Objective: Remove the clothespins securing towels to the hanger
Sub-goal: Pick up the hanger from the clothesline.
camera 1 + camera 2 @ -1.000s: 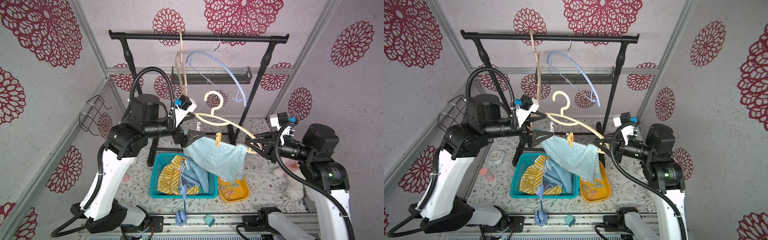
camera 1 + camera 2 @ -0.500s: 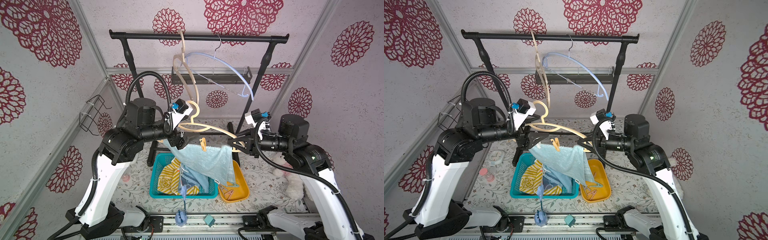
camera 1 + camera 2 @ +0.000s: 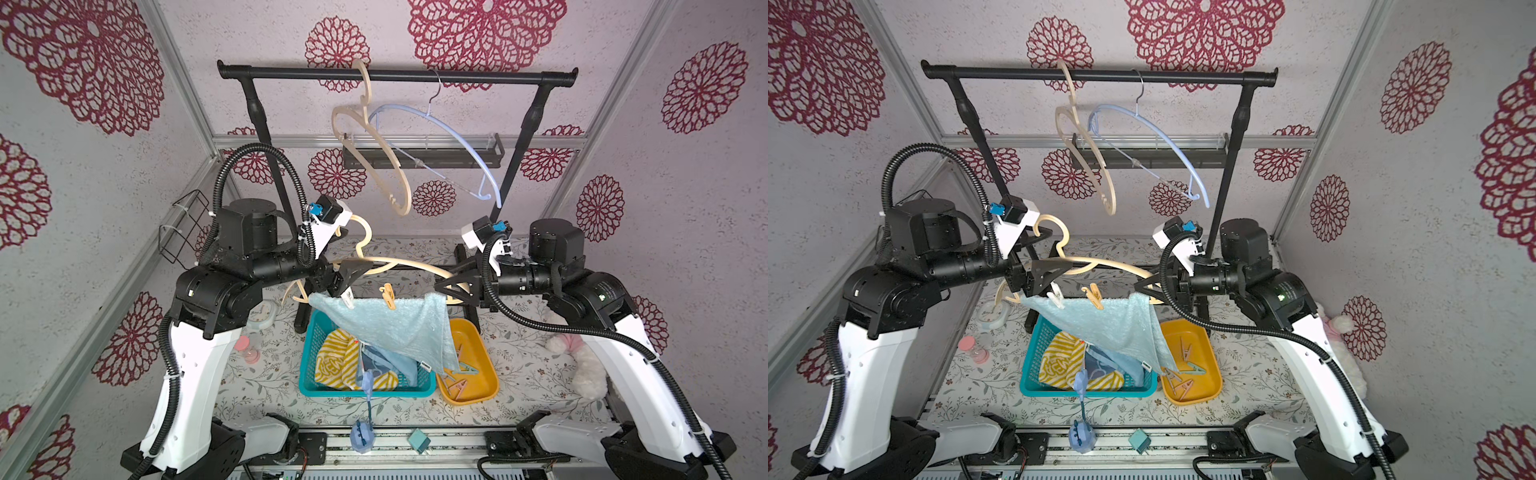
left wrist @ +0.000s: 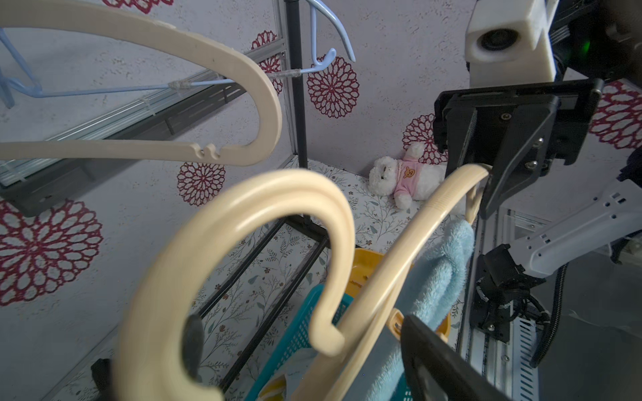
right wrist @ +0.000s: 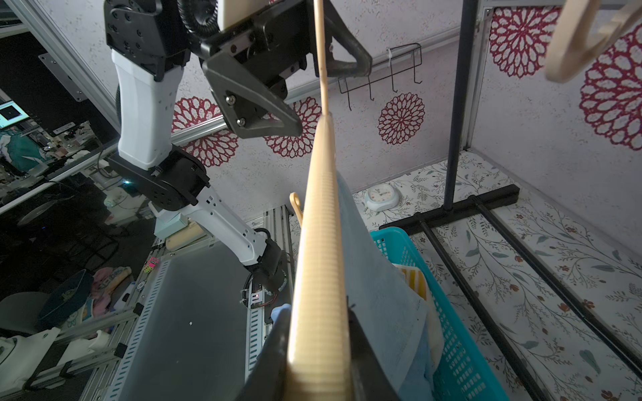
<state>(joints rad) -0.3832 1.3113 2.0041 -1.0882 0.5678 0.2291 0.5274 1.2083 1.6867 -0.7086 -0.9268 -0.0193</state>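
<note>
The site was a robotics laboratory test cell dressed as a domestic laundry corner. Aluminium frame struts carried floral wallpaper panels; a garment rack stood on a floral-print table covering. A computer monitor and cluttered benches lay beyond the enclosure.

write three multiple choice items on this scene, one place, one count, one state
1. How many clothespins clip the blue towel to the held hanger? A none B two C five
2. The right pincer is: A open, holding nothing B shut on a clothespin C shut on the hanger
3. Where is the striped towel? A on the hanger B in the right pincer C in the teal basket
Key: 1 B, one orange, one white on the bar; 2 C, the hanger arm runs between its fingers; 3 C, yellow stripes show inside the basket
</note>
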